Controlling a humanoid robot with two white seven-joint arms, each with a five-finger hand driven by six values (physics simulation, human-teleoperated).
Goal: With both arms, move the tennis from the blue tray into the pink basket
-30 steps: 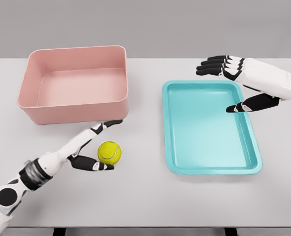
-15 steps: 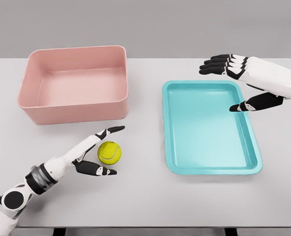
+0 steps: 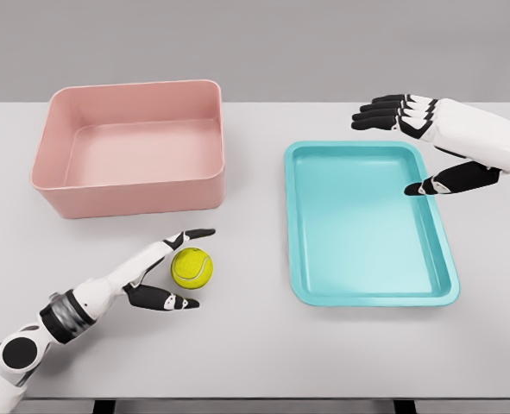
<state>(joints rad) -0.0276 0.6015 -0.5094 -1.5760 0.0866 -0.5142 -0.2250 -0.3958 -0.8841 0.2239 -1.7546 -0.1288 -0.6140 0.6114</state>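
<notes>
The yellow-green tennis ball (image 3: 192,267) lies on the grey table between the pink basket (image 3: 132,200) and the blue tray (image 3: 440,278). My left hand (image 3: 181,263) is open around it, index finger above and thumb below, cupping the ball from the left without a closed grasp. The pink basket stands at the back left with nothing inside. Nothing lies in the blue tray on the right. My right hand (image 3: 406,142) hovers open above the tray's far right corner, fingers spread and pointing left.
The table's front edge (image 3: 255,398) runs along the bottom of the view. Bare table surface (image 3: 255,336) lies between the ball and the tray.
My left hand has drawn back slightly toward the lower left and its fingers now sit lower beside the ball. The ball has stayed put. The right hand drifted a little up and right.
</notes>
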